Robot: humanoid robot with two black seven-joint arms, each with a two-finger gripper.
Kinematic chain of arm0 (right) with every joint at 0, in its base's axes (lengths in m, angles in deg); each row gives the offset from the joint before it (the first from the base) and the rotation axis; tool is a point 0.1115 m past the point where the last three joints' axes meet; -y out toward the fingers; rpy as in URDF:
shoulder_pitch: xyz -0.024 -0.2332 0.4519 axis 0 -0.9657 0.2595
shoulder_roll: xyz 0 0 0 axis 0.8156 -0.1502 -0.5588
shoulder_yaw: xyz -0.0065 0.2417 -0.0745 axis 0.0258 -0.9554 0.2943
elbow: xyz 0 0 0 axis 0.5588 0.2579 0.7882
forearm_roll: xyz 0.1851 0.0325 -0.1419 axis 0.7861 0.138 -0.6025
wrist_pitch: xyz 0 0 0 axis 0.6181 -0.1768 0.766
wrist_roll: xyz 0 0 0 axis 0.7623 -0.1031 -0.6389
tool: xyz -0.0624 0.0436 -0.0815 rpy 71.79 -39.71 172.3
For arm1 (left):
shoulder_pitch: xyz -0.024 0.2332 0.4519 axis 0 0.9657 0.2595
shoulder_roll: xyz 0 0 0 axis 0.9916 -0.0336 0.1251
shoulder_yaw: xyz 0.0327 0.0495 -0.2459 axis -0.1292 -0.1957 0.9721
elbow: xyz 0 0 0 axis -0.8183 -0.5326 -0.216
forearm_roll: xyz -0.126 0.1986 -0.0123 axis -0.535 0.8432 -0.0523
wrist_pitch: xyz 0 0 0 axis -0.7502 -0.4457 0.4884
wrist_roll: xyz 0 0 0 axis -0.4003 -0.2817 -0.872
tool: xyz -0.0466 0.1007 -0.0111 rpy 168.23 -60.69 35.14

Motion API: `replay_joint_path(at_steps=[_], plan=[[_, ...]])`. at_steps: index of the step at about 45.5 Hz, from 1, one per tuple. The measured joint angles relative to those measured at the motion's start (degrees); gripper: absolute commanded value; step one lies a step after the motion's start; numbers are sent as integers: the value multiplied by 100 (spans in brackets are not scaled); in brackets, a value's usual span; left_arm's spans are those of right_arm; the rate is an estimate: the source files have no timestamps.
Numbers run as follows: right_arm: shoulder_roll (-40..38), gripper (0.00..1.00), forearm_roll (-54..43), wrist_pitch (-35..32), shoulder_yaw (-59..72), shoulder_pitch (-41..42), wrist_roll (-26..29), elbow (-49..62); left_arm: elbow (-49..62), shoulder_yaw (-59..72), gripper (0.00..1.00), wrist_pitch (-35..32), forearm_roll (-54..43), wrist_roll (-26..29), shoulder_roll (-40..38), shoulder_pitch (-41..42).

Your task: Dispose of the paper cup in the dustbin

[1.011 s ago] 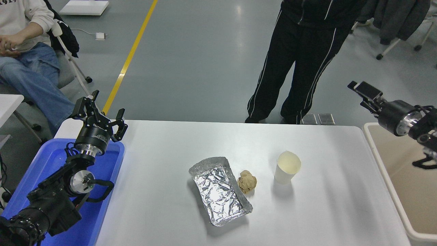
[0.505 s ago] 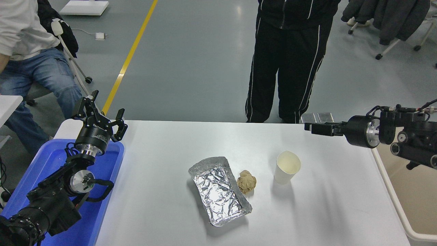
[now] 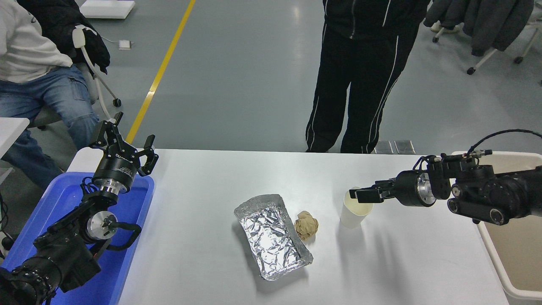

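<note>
White table (image 3: 203, 178): your right gripper (image 3: 360, 195) reaches over the upright paper cup's (image 3: 352, 217) rim, finger state unclear; left gripper (image 3: 125, 144) open at the left edge.

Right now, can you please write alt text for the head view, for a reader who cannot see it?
The right gripper reaches over the rim of an upright paper cup on a white table, the dustbin at the right edge. A foil tray and brown paper ball lie left of the cup; the left gripper is parked above a blue tub.
</note>
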Motion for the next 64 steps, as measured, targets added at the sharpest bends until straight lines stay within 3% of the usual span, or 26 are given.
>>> replay_joint_path(at_steps=[12,22,33,37,40,64], plan=[[128,96,-5,11,23,-209,0,317,1,1,100,0,0,0,0,0],[258,79,1,135,45,-402,-4,469,2,1,100,0,0,0,0,0],[345,43,188,195,100,-517,-10,542,2,0,100,0,0,0,0,0],[350,23,229,206,115,-545,-12,553,0,0,100,0,0,0,0,0],[351,0,249,207,131,-570,-15,559,-1,0,100,0,0,0,0,0],[332,0,508,143,262,-657,-21,576,2,2,100,0,0,0,0,0]])
